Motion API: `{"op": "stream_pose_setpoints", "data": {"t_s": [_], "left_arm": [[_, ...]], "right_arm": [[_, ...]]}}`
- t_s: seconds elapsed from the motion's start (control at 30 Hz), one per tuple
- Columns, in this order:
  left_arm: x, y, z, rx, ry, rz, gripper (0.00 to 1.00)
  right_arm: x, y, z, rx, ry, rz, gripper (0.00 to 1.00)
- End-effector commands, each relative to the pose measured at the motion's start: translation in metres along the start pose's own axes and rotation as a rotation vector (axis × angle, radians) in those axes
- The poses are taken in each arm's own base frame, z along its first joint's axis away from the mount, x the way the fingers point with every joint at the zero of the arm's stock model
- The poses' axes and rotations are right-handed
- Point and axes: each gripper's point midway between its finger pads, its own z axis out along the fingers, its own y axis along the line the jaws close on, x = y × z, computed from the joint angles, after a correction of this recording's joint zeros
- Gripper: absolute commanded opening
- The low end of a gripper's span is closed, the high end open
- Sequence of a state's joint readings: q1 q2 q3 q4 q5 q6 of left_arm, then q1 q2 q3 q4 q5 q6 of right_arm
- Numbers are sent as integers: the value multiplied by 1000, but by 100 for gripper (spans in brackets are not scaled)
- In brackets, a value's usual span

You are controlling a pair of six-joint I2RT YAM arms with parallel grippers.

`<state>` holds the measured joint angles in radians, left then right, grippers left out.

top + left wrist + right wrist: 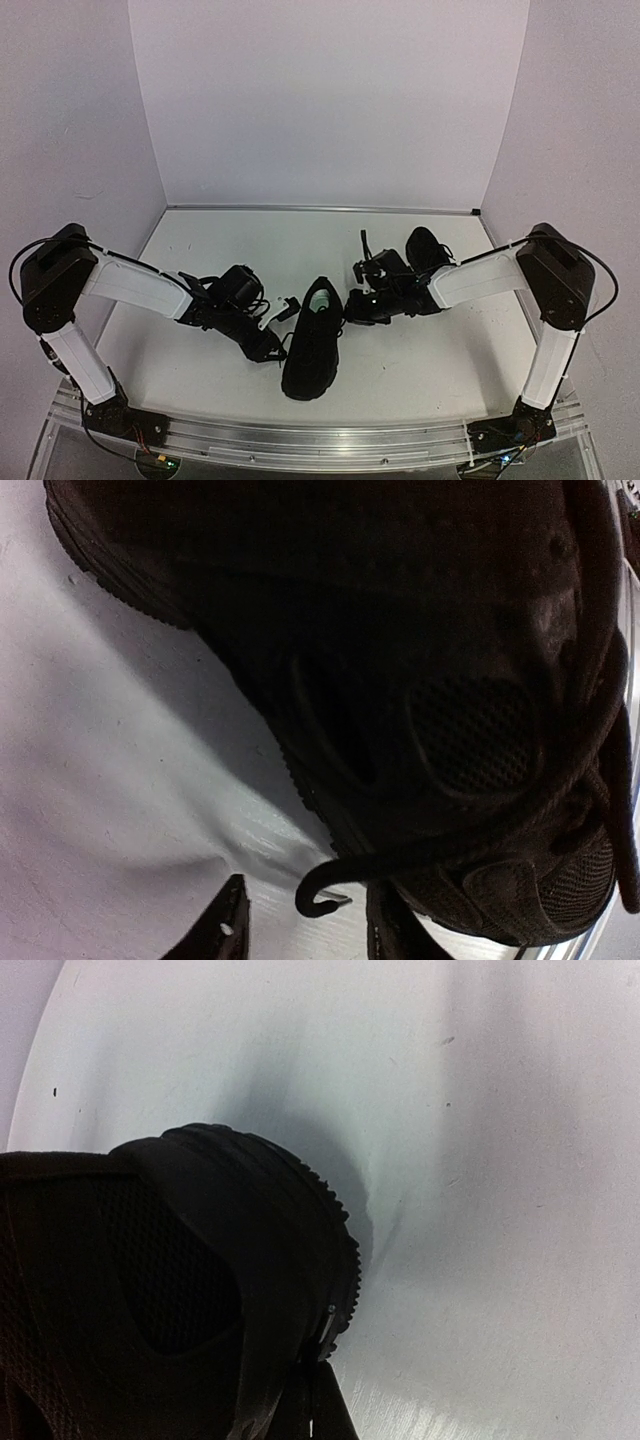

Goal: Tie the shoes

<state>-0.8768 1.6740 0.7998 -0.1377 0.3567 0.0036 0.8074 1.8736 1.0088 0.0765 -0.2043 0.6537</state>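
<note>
Your left fingers [303, 920] sit at the bottom edge of the left wrist view. They are part-way apart, with the hooked lace end [318, 895] lying between them and not yet pinched. That lace belongs to the black shoe with the pale green insole [312, 340], which lies mid-bench [190, 375] with its toe towards the arm bases. The left fingers are low at that shoe's left side. The second shoe [428, 248] sits behind and to the right of it, partly hidden by the right arm.

Your right fingers [318, 1400] are closed, down against a ribbed sole edge [335, 1260]. You cannot tell from here whether they pinch a lace, or which shoe that sole belongs to.

The step in hand looks like taking the free lace end.
- **Where to close:** Close a little behind the hook rather than on its very tip, so the thin cord does not squirt out.
- **How to see it:** The lace is black on black, so judge its position where it crosses the pale bench, not where it crosses the mesh upper [470, 730].
- **What to avoid:** Keep the finger nearer the shoe off the upper, or you will grip fabric along with the lace.
- **After the grip:** Draw the lace away from the insole shoe gently, since a sharp pull would likely drag the light shoe instead of taking up slack.
- **Right arm:** Keep it steady as an anchor.
</note>
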Motion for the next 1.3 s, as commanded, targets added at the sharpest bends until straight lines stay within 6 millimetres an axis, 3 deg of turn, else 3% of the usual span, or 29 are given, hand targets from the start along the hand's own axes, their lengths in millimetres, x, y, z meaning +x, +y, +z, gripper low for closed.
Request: {"op": "stream_pose_setpoints", "data": {"t_s": [0.0, 0.1, 0.2, 0.43, 0.57, 0.9, 1.27], "left_arm": [[-36, 0, -3, -5, -108, 4, 23], [-38, 24, -7, -116, -92, -84, 1], [-45, 35, -25, -186, -128, -143, 0], [-64, 53, -96, -393, -299, -267, 0], [-62, 72, -137, -530, -387, -402, 0], [-4, 130, -202, -869, -421, -779, 0], [56, 144, -211, -1056, -398, -1047, 0]], "right_arm": [[-24, 16, -21, -57, -74, -16, 0], [-31, 11, -40, -53, -106, 0, 0], [-40, -4, -73, -5, -167, 9, 0], [-58, -40, -173, 147, -377, 33, 0], [-54, -61, -206, 243, -426, 42, 0], [-22, -108, -217, 403, -412, 122, 0], [32, -160, -237, 516, -439, 385, 0]]}}
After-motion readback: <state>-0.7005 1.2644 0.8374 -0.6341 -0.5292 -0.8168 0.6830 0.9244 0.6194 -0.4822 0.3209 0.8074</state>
